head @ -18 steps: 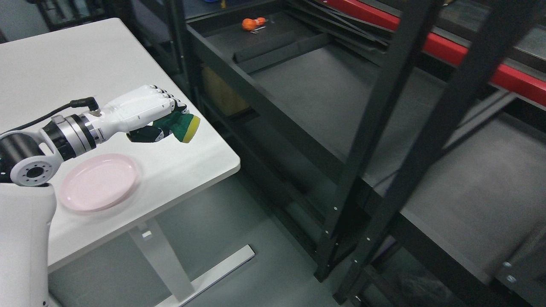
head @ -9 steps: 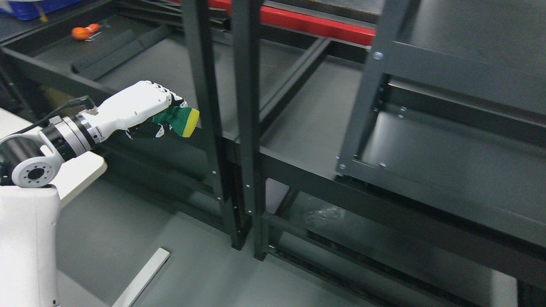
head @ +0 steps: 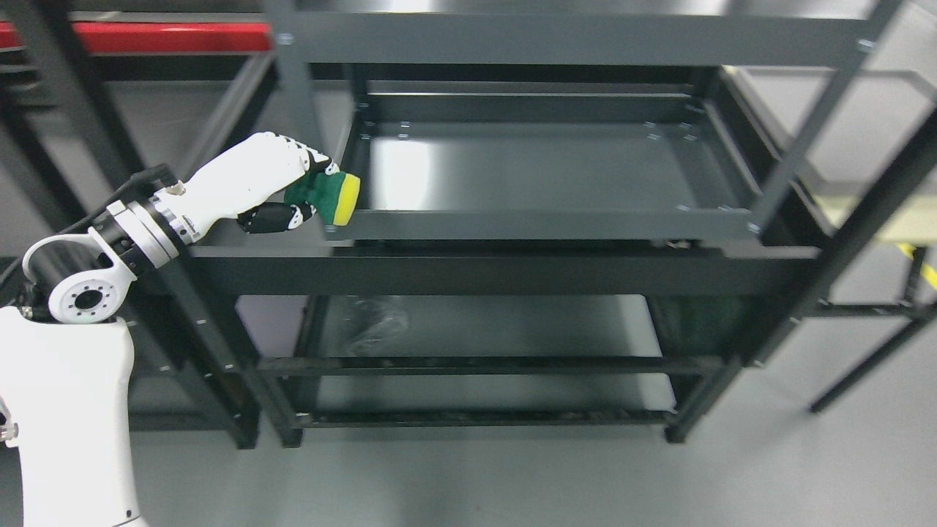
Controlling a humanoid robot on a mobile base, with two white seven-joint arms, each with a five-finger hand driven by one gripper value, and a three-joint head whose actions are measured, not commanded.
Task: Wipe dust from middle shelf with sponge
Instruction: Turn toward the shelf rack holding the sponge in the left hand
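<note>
My left hand is white and comes in from the lower left. Its fingers are curled around a green and yellow sponge, yellow face pointing right. The sponge hangs in the air just outside the front left corner of a dark metal shelf unit. The middle shelf is a dark glossy tray with a raised rim, right of the sponge. My right arm is out of the picture.
A top frame bar runs above the middle shelf. A lower shelf holds a crumpled clear plastic wrap. Upright black posts stand close to my hand. A red beam and another rack lie at the left.
The whole view has swung to the right: the white table and pink plate have left the picture and the shelf unit now faces me. The hand keeps its hold on the sponge.
</note>
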